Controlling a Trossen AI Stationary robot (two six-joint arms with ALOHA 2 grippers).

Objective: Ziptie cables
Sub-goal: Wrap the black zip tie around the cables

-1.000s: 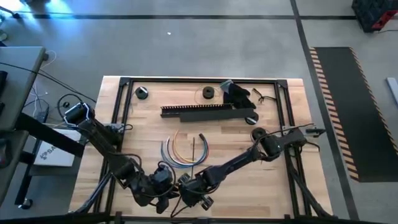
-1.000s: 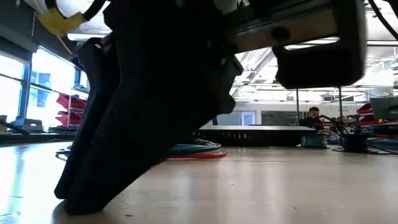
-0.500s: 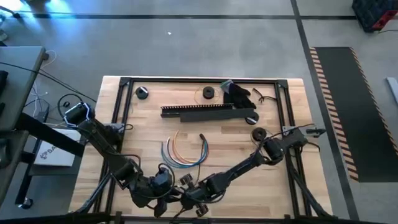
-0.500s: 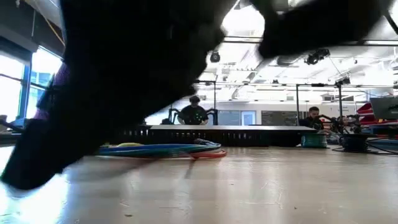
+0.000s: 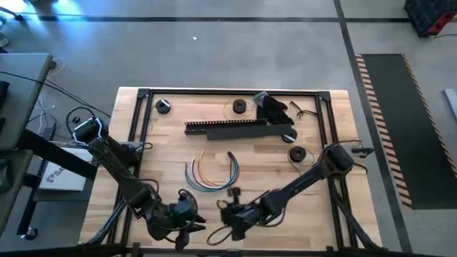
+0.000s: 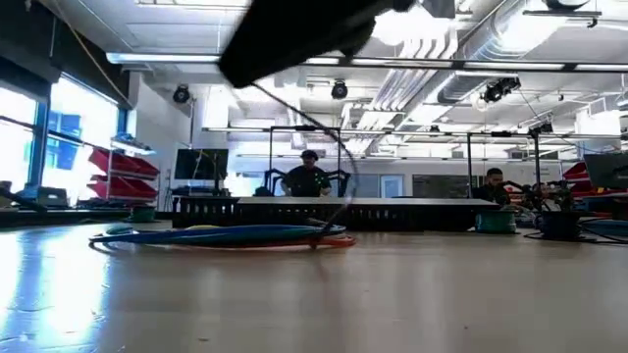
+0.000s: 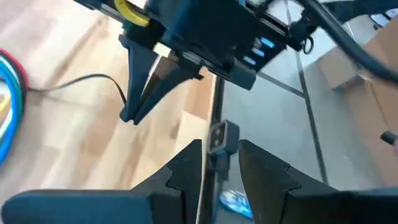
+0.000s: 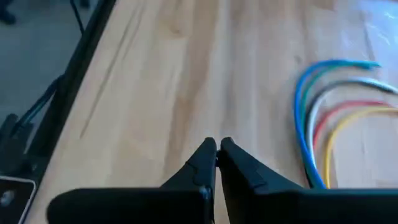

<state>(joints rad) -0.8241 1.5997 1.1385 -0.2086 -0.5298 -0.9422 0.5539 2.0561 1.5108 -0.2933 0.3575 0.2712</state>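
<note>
1. We see the cables (image 5: 211,173) lying in a curved loop near the middle of the table (image 5: 314,221), in front of the black duct (image 5: 239,128).
2. The right gripper (image 8: 216,149) hangs low over the wood near the table's front edge, its fingers pressed nearly together with a thin dark strand between them.
3. The left gripper (image 7: 219,146) sits beside it at the front edge, fingers narrowly parted.
4. A thin dark strand (image 7: 87,81), possibly the ziptie, trails from the cables toward the right gripper.
</note>
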